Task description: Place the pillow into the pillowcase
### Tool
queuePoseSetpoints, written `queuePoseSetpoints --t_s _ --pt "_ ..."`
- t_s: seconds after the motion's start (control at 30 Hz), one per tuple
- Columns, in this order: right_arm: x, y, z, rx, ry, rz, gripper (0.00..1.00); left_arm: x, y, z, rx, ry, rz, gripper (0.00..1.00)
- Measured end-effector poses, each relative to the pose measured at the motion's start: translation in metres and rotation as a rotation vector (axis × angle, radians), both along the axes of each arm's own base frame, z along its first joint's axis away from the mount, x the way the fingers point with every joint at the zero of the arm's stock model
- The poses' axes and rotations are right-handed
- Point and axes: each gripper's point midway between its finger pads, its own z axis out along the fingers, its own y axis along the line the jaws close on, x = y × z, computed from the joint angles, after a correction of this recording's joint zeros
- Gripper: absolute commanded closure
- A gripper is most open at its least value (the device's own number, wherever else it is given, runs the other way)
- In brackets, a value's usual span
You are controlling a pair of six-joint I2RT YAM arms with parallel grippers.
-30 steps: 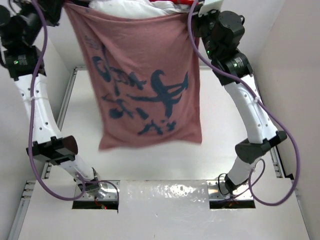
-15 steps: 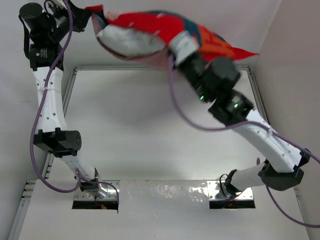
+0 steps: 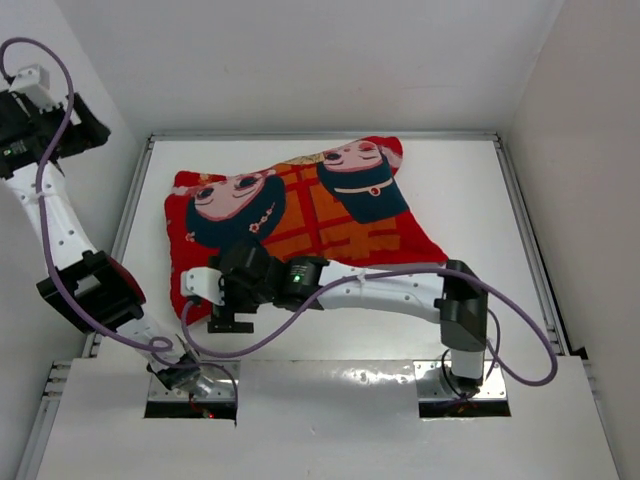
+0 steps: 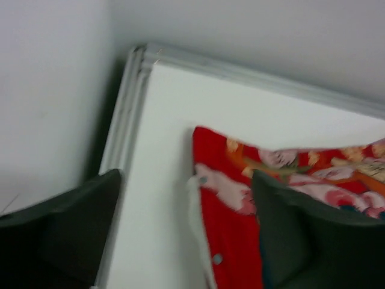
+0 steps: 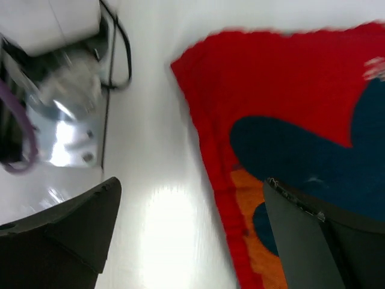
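Note:
The pillowcase lies plump and flat on the white table, its red-orange side with the two teal-haired children facing up. The pillow is hidden; only a thin white strip runs along the case's buttoned edge, and I cannot tell whether that strip is pillow or lining. My left gripper hangs high at the far left, off the cloth, open, looking down on the case's corner. My right gripper reaches low across the case's near edge to its near left corner and is open, with nothing between its fingers.
Raised metal rails border the table on the left, the back and the right, with white walls close behind them. The left arm's base plate and purple cable sit just on the near side of the right gripper. The right arm's forearm lies along the case's near edge.
A second ago both grippers held the case hanging in the air. It now lies on the table, both grippers have opened, the right arm has dropped low, and the left has drawn back left.

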Motion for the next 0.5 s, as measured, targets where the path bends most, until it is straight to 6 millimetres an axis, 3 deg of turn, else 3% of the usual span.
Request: queuePoseSetpoints --t_s 0.03,0.07,0.1,0.13,0.2,0.27,0.3,0.33,0.43,0.5 --pt "-0.002 0.003 0.012 0.04 0.017 -0.002 0.08 -0.011 0.012 -0.007 0.009 0.035 0.032 0.4" --pt "-0.002 0.005 0.024 0.078 0.025 -0.002 0.54 -0.02 0.018 -0.011 0.018 0.06 0.049 0.57" --pt "-0.002 0.006 0.037 0.114 0.028 -0.003 0.74 -0.029 0.019 -0.016 0.037 0.087 0.053 0.78" --pt "-0.001 0.006 0.054 0.157 0.035 -0.019 0.89 -0.038 0.015 -0.021 0.061 0.117 0.041 0.82" --pt "0.008 0.006 0.077 0.214 0.047 -0.068 0.8 -0.055 0.007 -0.031 0.081 0.164 0.023 0.86" --pt "0.034 0.003 0.101 0.275 0.066 -0.158 0.35 -0.071 0.0 -0.048 0.093 0.223 0.006 0.81" --pt "0.053 -0.003 0.107 0.298 0.08 -0.218 0.27 -0.078 -0.002 -0.059 0.092 0.255 0.002 0.78" --pt "0.081 -0.013 0.112 0.315 0.092 -0.295 0.16 -0.084 -0.002 -0.073 0.084 0.291 -0.001 0.69" --pt "0.175 -0.061 0.112 0.354 0.114 -0.579 0.09 -0.096 -0.007 -0.123 0.013 0.406 -0.018 0.54" --pt "0.235 -0.108 0.1 0.366 0.128 -0.791 0.03 -0.101 -0.013 -0.162 -0.064 0.493 -0.048 0.42"
